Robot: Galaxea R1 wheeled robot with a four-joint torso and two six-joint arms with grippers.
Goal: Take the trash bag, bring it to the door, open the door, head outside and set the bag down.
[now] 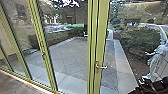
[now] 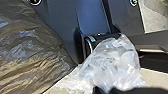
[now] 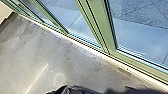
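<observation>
In the left wrist view, the bag (image 2: 27, 55) is showing its dark, creased plastic beside the robot's base plate; what is supporting it cannot be told. Clear plastic (image 2: 112, 62) is bunching next to it, in front of the jointed bar; whether both are forming one bag cannot be told. The left gripper (image 2: 125, 90) is reaching in near the clear plastic; whether it is spreading or pinching cannot be told. The right gripper (image 3: 75, 90) is hanging over the floor (image 3: 37, 57), its opening likewise unreadable. A sill (image 3: 85, 47) is edging that floor. Beyond, a metal handle (image 1: 102, 67) is projecting from the green-framed door (image 1: 102, 40), and paving (image 1: 70, 57) is extending outside towards hedges (image 1: 140, 40).
</observation>
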